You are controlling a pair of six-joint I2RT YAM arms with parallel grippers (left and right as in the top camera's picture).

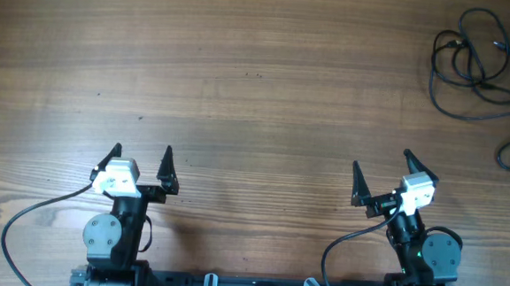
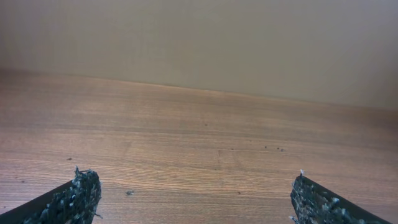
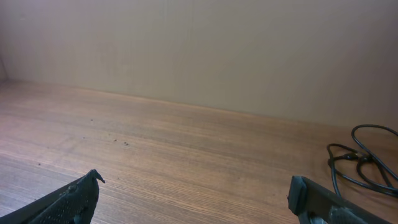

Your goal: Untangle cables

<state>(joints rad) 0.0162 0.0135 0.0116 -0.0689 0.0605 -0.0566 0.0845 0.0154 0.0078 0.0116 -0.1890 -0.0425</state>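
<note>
Brown wood-grain bench [image 1: 259,72]: smooth, matte, with fine horizontal grain and a few dark specks. Thin black flexible cables [image 1: 481,68] lie in the upper right corner of the overhead frame, heaped in loose overlapping loops, one strand trailing down along the right edge; the same cables [image 3: 364,163] show at the right edge of the right wrist view. Left end effector [image 1: 141,156], lower left of the overhead frame: pointed black fingers [image 2: 78,196] with rough, speckled pads, spread wide, holding nothing. Right end effector [image 1: 381,167], lower right: likewise spread wide and empty, well apart from the cables. A plain beige wall [image 2: 199,43] backs the bench.
</note>
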